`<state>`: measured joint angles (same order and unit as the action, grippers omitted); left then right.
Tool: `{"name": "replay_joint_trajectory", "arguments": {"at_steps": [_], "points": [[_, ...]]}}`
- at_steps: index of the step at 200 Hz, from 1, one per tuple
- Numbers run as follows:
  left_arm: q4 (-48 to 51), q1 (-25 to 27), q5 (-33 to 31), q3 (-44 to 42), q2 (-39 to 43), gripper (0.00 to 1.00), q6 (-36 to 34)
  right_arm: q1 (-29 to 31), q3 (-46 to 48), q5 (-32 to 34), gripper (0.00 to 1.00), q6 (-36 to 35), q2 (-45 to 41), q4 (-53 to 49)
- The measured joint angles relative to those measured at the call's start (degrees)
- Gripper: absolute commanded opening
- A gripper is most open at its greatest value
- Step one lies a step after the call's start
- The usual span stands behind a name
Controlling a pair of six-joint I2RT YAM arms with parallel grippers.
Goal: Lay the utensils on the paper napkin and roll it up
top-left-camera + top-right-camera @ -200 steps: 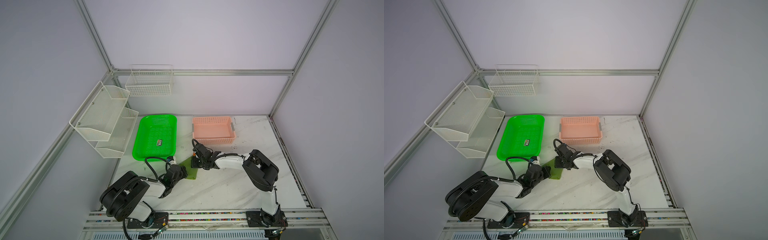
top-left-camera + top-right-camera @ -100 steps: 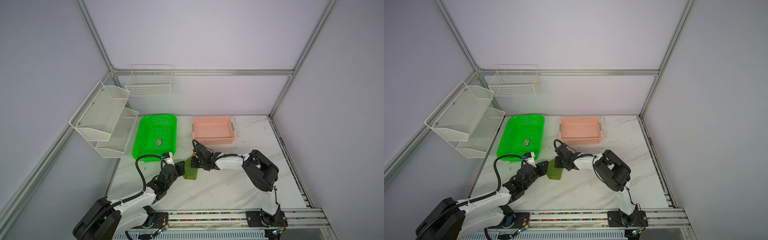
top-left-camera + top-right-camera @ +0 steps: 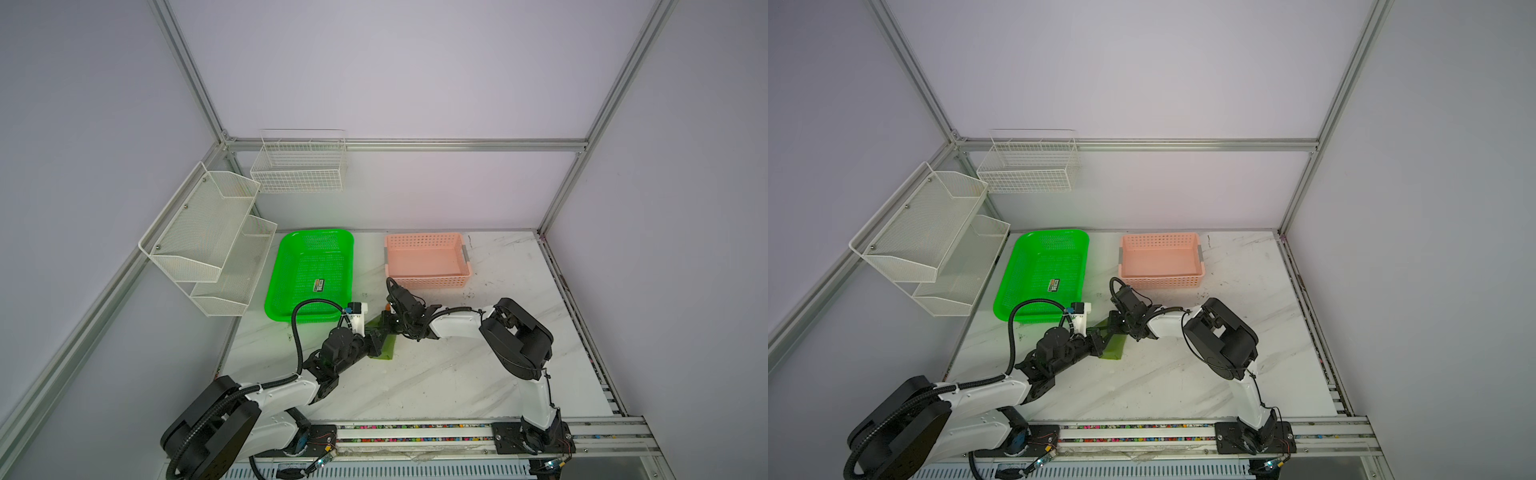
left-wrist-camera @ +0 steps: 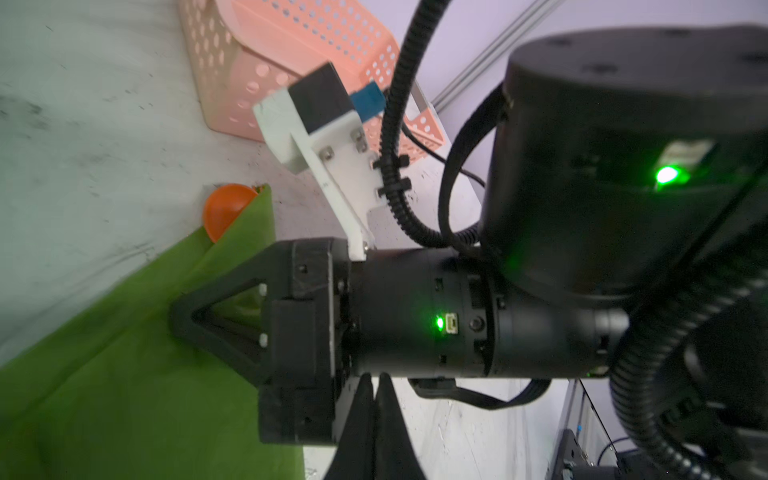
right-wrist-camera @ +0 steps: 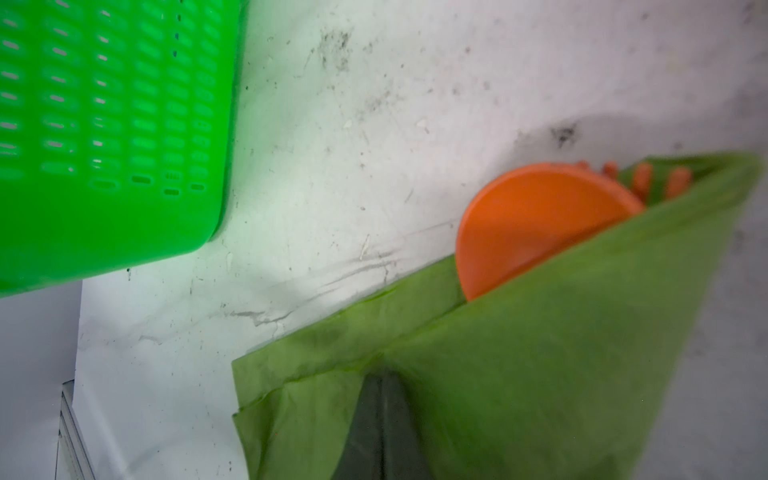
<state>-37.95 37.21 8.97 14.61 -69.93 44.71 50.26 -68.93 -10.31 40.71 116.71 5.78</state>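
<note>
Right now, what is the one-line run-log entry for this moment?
phase: wrapping | paper napkin: folded over spoon and fork, their heads exposed | right fingers: shut on napkin fold | left fingers: shut, nothing held

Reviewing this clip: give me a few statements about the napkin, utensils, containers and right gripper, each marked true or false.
1. The pink basket is empty. True.
2. The spoon is fully wrapped. False: the round bowl of the spoon sticks out of the folded paper napkin.
3. Tines of the fork show past the napkin's edge, beside the spoon. True.
4. The right gripper is wide open above the napkin. False: the right gripper is shut, with its tips against the napkin.
5. The napkin lies inside the green tray. False: it lies on the table, just in front of the green tray.
</note>
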Motion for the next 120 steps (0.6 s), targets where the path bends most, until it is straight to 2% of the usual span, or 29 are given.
{"name": "replay_joint_trajectory", "arguments": {"at_steps": [46,80,120], "points": [[-4.6,0.1,7.5,-0.3,-4.2,0.00,-0.7,-1.1,0.6,-2.4,0.00,0.2,0.3,1.5],[-4.2,0.1,8.0,-1.9,-3.5,0.00,-1.4,-1.7,0.6,-4.1,0.00,0.2,0.5,1.9],[-3.1,0.1,5.7,-2.5,-5.0,0.00,-2.5,-1.9,0.5,-4.8,0.00,0.1,0.7,2.2]]}}
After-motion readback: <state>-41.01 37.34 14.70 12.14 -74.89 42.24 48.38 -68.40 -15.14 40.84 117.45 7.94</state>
